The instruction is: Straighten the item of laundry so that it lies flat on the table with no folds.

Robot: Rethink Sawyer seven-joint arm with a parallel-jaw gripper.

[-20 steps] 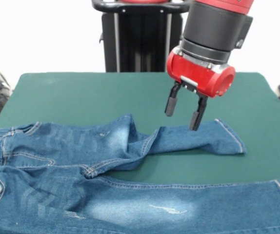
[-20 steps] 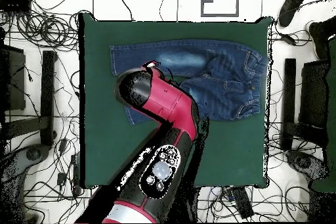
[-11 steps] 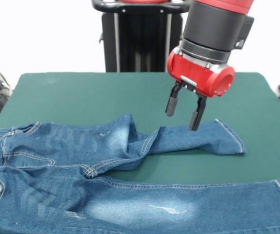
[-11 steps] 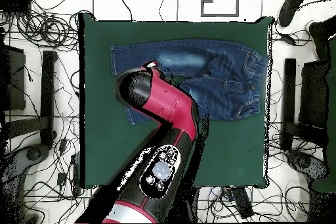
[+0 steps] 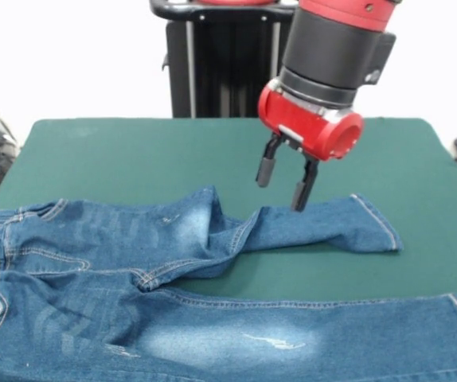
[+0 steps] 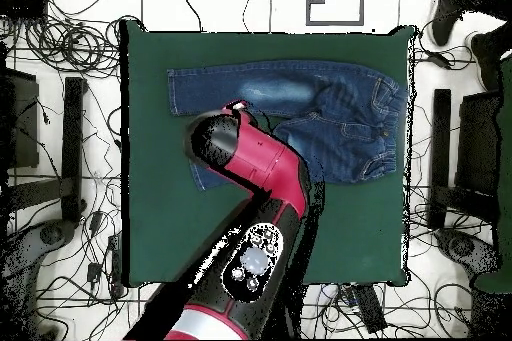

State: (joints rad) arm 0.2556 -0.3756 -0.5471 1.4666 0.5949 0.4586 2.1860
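Hovering open, pincer [image 5: 284, 182] tilts above jeans [image 5: 212, 239].

Bare table [image 5: 133, 155] all round (jeans [image 5: 212, 302] only obstacle).

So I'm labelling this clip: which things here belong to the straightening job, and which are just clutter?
Job:
- jeans, far leg bunched
- green table
- gripper, open above that leg

Lying about:
- cables on the floor
- black stand behind the table
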